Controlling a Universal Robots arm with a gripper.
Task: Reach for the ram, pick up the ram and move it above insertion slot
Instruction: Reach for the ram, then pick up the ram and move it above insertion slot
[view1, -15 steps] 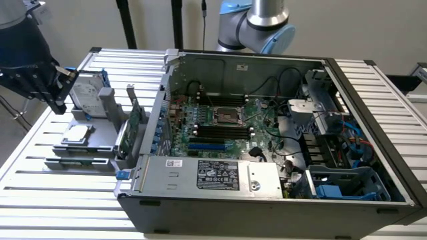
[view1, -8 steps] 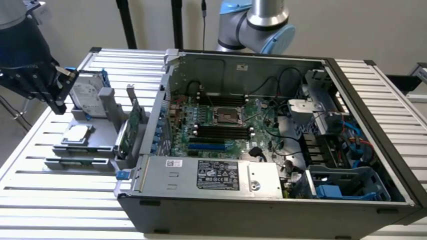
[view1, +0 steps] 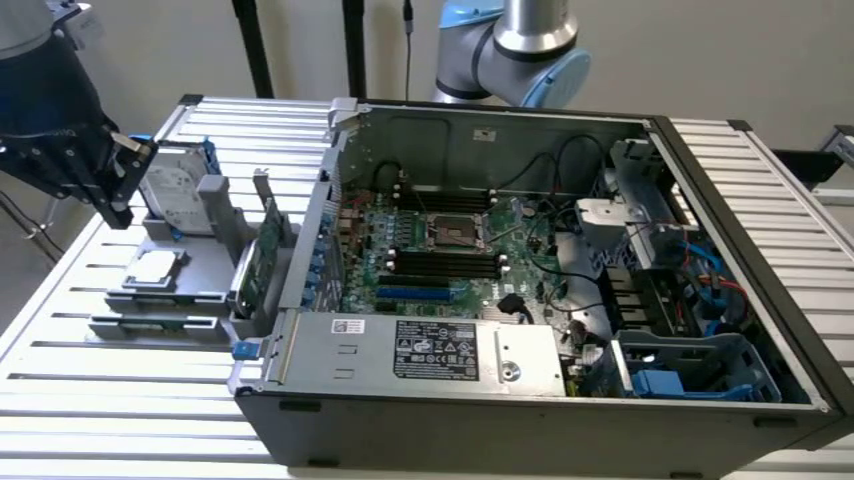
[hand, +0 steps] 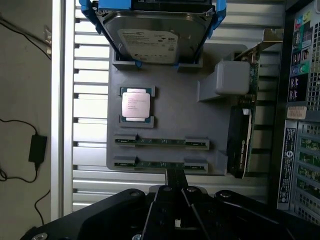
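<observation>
Legible text, as I see it from my station: none that I can read word for word. Item one, hard drive (hand: 150, 37): white maker's label (hand: 150, 44) with dark print, too small to read. Item two, processor (hand: 136, 104): faint lines of engraving on its metal lid, unreadable. Item three, the ram (hand: 161, 142) and a second stick (hand: 160, 164) beside it: chip markings too small to tell. Item four, power supply (view1: 414, 350): black label (view1: 445, 350) with white print and round marks, plus a small white sticker (view1: 348, 326), both unreadable. Item five, computer case rear (hand: 300, 100): barcode-like stickers (hand: 296, 112) and coloured port symbols (hand: 303, 25), not decipherable.
</observation>
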